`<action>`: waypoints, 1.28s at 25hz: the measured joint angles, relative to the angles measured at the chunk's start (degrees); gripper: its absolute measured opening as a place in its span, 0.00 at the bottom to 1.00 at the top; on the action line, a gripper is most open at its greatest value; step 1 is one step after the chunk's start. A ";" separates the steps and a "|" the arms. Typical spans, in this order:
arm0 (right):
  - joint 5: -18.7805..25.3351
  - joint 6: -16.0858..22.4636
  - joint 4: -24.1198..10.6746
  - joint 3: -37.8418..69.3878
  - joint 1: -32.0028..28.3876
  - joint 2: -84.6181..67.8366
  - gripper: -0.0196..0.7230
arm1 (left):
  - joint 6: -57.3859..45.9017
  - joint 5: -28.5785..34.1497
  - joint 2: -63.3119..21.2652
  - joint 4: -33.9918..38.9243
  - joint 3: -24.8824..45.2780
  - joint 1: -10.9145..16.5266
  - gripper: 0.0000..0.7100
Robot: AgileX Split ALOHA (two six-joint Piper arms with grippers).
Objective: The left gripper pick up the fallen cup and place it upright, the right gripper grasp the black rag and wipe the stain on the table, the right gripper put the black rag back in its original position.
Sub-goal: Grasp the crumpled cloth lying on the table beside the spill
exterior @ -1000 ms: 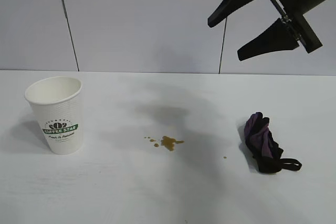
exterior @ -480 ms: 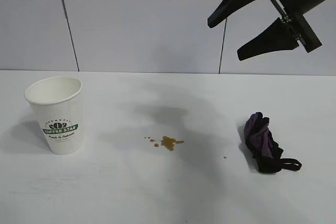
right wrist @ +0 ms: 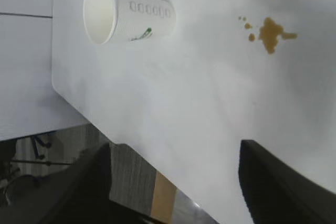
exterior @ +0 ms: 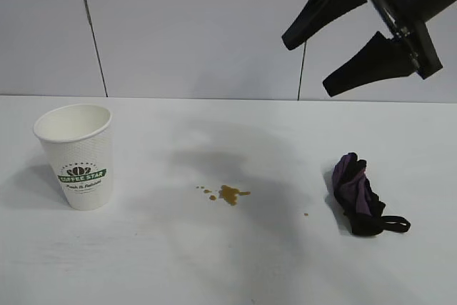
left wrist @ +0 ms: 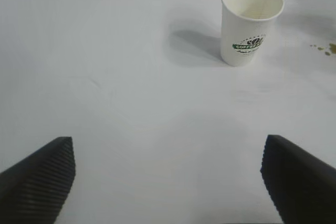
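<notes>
Exterior view: level, low, facing the worktop (exterior: pixel 214 269) and rear wall. Left wrist view: looks down and forward across the worktop from between its claw's fingertips (left wrist: pixel 39 174). Right wrist view: tilted, high above. All three share the cup (exterior: pixel 77 155) and stain (exterior: pixel 227 193).

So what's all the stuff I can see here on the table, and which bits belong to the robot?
cup: one, white with green logo, upright at the table's left.
stain: one brown splotch with small droplets, mid-table.
black rag: one, black and purple, bunched at the right, apart from the stain.
table: one, white.
wall: pale grey panels behind.
right gripper: one, black, open, high above the rag.
left gripper: one, black, open, empty, away from the cup.
</notes>
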 joint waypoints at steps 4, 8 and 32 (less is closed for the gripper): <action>1.68 2.42 -6.72 -3.49 0.00 0.00 0.66 | -0.17 -0.55 0.00 0.60 0.07 0.00 0.98; 2.60 7.44 -13.58 -7.81 0.02 0.00 0.66 | -0.16 -0.73 0.00 0.67 0.07 0.00 0.98; 1.75 22.40 -39.60 -10.66 0.20 12.39 0.66 | -0.22 -0.92 0.00 0.78 0.07 0.00 0.98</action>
